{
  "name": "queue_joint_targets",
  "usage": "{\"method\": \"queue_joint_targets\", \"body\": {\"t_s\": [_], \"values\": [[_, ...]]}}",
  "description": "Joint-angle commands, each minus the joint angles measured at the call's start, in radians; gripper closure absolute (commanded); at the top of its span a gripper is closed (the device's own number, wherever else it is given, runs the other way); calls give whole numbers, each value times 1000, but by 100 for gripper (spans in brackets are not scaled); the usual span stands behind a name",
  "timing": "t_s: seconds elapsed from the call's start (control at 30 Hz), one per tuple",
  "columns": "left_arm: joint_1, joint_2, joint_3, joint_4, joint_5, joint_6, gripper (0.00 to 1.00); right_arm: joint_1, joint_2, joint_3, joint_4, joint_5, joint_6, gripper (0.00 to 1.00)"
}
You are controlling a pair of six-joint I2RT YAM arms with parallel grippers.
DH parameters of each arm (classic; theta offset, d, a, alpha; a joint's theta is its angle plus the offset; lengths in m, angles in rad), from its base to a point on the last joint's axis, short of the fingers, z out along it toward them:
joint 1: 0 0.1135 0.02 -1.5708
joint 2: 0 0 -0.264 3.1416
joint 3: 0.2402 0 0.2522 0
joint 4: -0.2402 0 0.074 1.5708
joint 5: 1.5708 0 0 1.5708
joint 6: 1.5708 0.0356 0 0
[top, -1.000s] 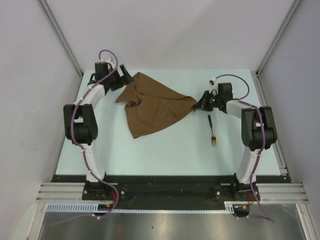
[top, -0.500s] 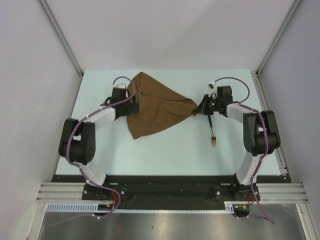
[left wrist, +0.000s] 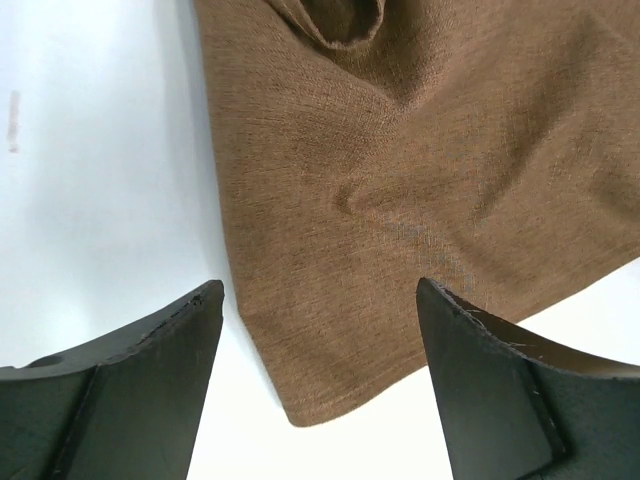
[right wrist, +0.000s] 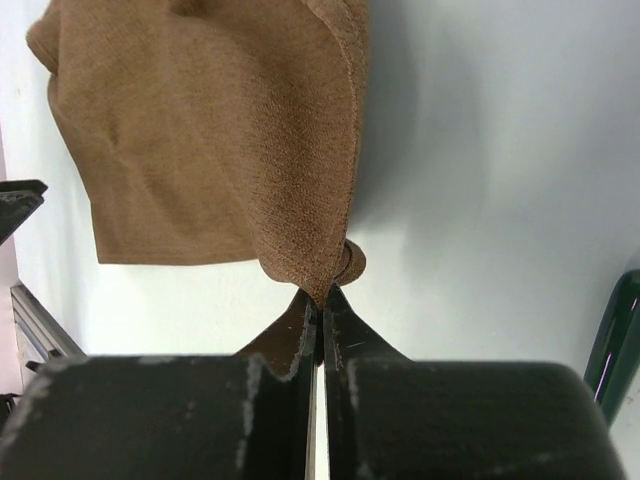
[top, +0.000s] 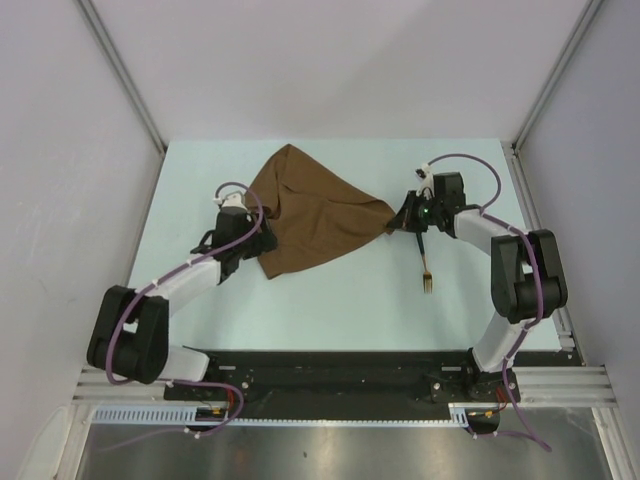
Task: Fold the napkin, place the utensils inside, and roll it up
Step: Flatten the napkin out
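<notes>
The brown napkin [top: 310,210] lies rumpled across the middle of the pale table. My right gripper [top: 393,222] is shut on its right corner, the cloth pinched between the fingertips in the right wrist view [right wrist: 322,292]. My left gripper [top: 262,245] is open, its jaws wide apart, at the napkin's near left corner; in the left wrist view [left wrist: 320,300] that corner [left wrist: 300,405] lies between the fingers, untouched. The fork [top: 424,262], dark handle and gold tines, lies on the table just near of the right gripper, tines toward the near edge. Its dark handle [right wrist: 618,330] shows at the right edge of the right wrist view.
The pale table [top: 340,300] is boxed in by grey walls on the left, back and right. A black rail [top: 330,365] with both arm bases runs along the near edge. Purple cables loop over both arms.
My left arm has swung from the napkin's far left edge toward the near side, down to its near left corner. The right gripper has held the right corner in place. The fork has not moved.
</notes>
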Motion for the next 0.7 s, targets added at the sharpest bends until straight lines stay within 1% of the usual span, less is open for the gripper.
{"method": "queue_joint_targets", "body": {"t_s": [0.0,0.13,0.27,0.33,0.37,0.47,0.5,0.53,0.57,0.6,0.63,0.67], "values": [[-5,49,16,80,46,-40,18,14,-55,-13,-16,13,-23,100],[-7,104,17,75,28,-59,19,18,-71,-25,-14,14,-21,100],[-17,139,18,41,-40,-72,21,18,-75,-29,-23,11,-26,100],[-19,149,4,61,-28,-82,24,18,-77,-28,-26,11,-29,100],[-22,153,-2,104,-15,-85,25,18,-80,-29,-25,11,-29,100],[-30,188,-7,158,11,-85,57,18,-80,-28,-25,10,-26,100],[-30,191,12,156,17,-68,86,20,-81,-28,-26,8,-24,100],[-30,184,29,141,9,-54,97,20,-86,-28,-28,7,-23,100],[-33,170,52,74,-7,-37,100,26,-91,-26,-38,8,-26,100],[-34,144,108,25,-30,5,100,28,-95,-26,-45,13,-29,100],[-40,118,139,-32,-97,35,100,34,-106,-26,-54,19,-37,100],[-50,68,176,-136,-121,67,100,37,-110,-26,-71,25,-41,100]]}}
